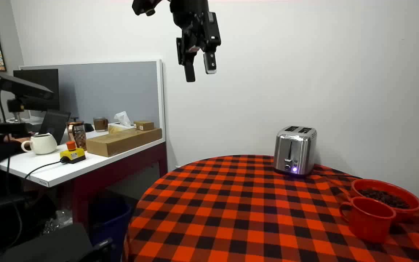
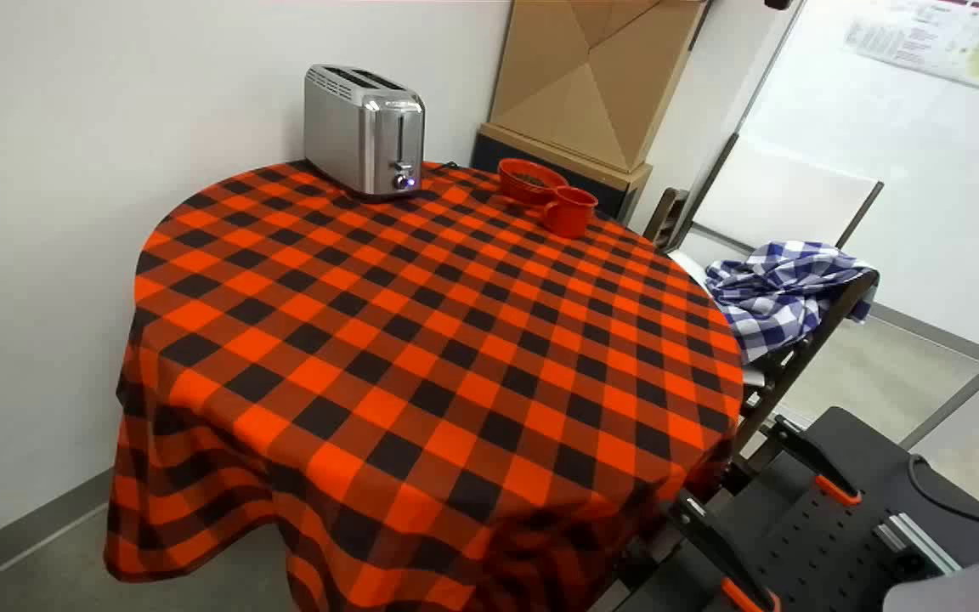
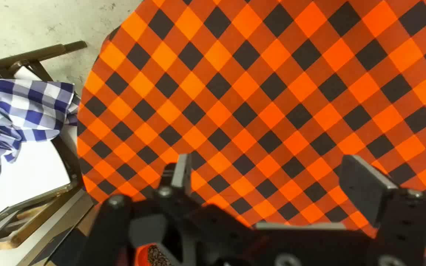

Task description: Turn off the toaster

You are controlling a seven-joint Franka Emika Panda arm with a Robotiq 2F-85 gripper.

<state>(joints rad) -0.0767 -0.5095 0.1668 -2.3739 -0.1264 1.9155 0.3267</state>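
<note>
The toaster (image 1: 296,151) is a shiny silver box standing upright near the table's far edge by the wall. It also shows in an exterior view (image 2: 362,136). Its small bluish-purple light low on the front is lit in both exterior views. Its lever (image 1: 288,162) sits low on the front slot. My gripper (image 1: 200,71) hangs high in the air, well above the table and apart from the toaster. In the wrist view my gripper (image 3: 266,162) has its fingers wide apart with nothing between them, only tablecloth below. The toaster is mostly hidden behind my gripper in the wrist view.
A red mug (image 1: 373,220) and a red bowl (image 1: 415,205) of dark bits stand on the checked tablecloth (image 1: 231,203), near the toaster's cord. A wall is right behind the toaster. A desk (image 1: 46,174) with boxes and a chair with a blue-white cloth (image 2: 787,280) stand nearby.
</note>
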